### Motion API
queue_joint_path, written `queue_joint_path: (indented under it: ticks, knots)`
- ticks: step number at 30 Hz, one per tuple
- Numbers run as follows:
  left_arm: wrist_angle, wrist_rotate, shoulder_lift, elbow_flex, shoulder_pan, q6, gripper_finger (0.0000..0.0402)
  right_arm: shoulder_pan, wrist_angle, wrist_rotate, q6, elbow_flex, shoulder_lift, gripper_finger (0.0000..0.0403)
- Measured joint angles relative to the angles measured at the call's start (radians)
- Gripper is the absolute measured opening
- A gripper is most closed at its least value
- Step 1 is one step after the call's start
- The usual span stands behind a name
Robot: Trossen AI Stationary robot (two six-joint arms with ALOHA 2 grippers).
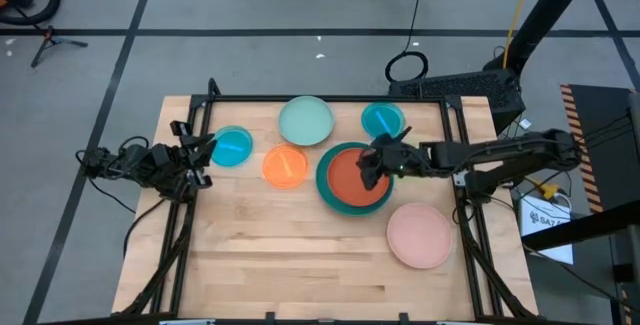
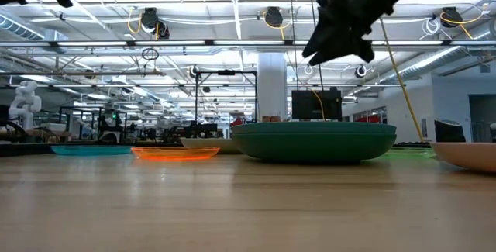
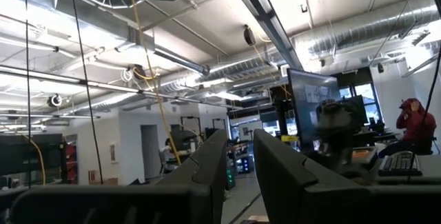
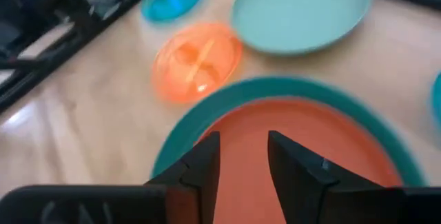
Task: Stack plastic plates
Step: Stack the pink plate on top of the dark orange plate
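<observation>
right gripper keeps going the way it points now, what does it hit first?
Most likely the round red-orange plastic plate nested in the large teal plastic plate. The right gripper points down at it, jaws slightly apart, nothing between. Its height above is unclear.

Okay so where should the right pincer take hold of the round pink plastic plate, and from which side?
Probably by the raised rim of the round pink plastic plate, at its edge nearest the right pincer, coming from above. It lies flat on the wooden table, apart from the other plates, so only the rim offers a grip.
</observation>
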Motion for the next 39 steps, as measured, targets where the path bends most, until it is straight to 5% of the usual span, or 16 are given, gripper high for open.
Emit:
queue_joint_path:
  ticks: [7,17,26,39]
  knots:
    - [0.001,0.000,0.000,0.000,0.000,-0.001,0.0081,0.126,-0.206,-0.085,0.171,0.170,0.116,0.0114]
    - [0.000,0.000,0.000,0.000,0.000,-0.007,0.0081,0.236,-0.667,-0.385,0.495,0.453,0.349,0.0114]
    - [-0.005,0.000,0.000,0.000,0.000,-0.003,0.0081,0.332,-0.797,-0.544,0.741,0.464,0.516,0.0114]
    - [-0.005,0.000,0.000,0.000,0.000,-0.003,0.0081,0.374,-0.840,-0.598,0.748,0.464,0.642,0.0114]
